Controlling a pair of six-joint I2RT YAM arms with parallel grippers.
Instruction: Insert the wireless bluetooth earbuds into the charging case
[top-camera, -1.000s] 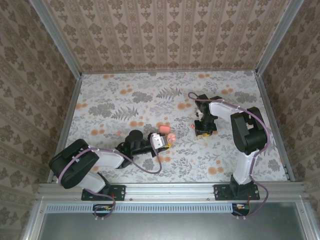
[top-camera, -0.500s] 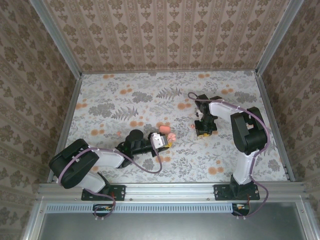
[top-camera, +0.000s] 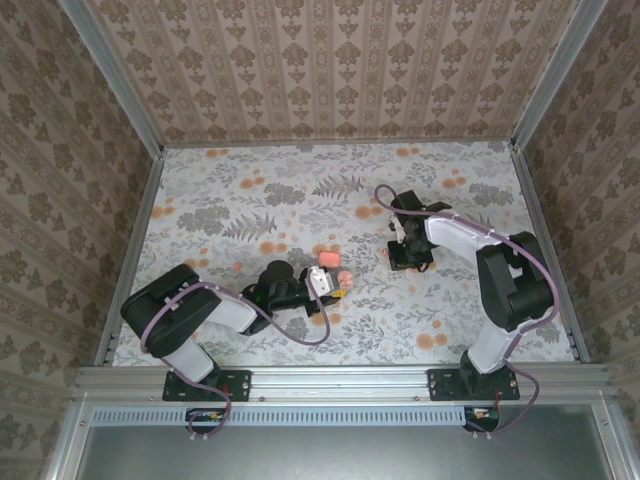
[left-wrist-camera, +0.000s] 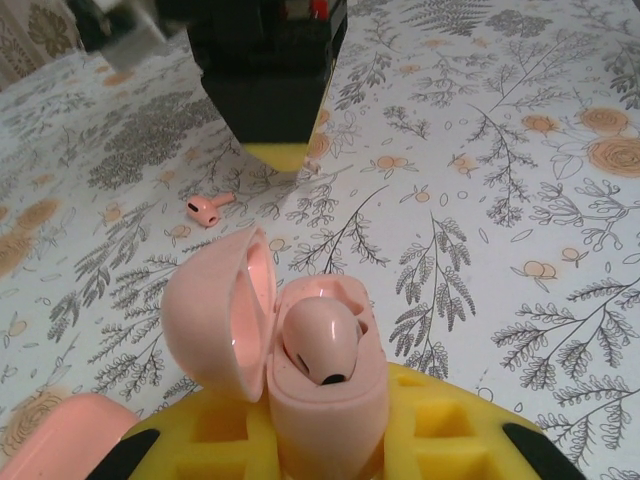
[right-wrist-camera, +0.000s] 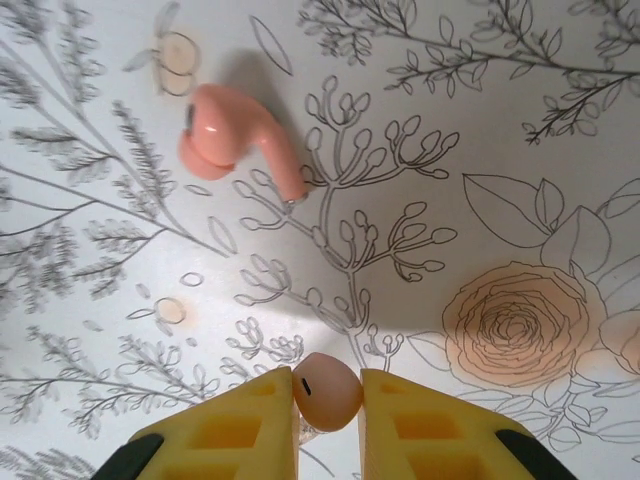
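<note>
My left gripper (left-wrist-camera: 325, 425) is shut on the charging case (left-wrist-camera: 330, 400), a pale pink box held upright between yellow fingers. Its lid (left-wrist-camera: 215, 310) hangs open to the left, and one earbud (left-wrist-camera: 322, 342) sits in a socket. My right gripper (right-wrist-camera: 327, 400) is shut on a second earbud (right-wrist-camera: 327, 390), just above the floral cloth. A loose earbud (right-wrist-camera: 235, 140) lies on the cloth ahead of it. From above, the case (top-camera: 343, 277) is mid-table, the right gripper (top-camera: 408, 258) to its right, and the loose earbud (top-camera: 384, 253) between them.
A coral-pink object (top-camera: 328, 260) sits just beside the held case, touching or nearly so. Orange blotches and grey leaves are printed on the cloth (top-camera: 250, 200). Patterned walls (top-camera: 330, 70) close in the table at the back and both sides. Open cloth lies behind both grippers.
The right gripper's fingers have closed onto an earbud and that arm has shifted slightly. The left arm's elbow has swung a little to the right, still holding the case.
</note>
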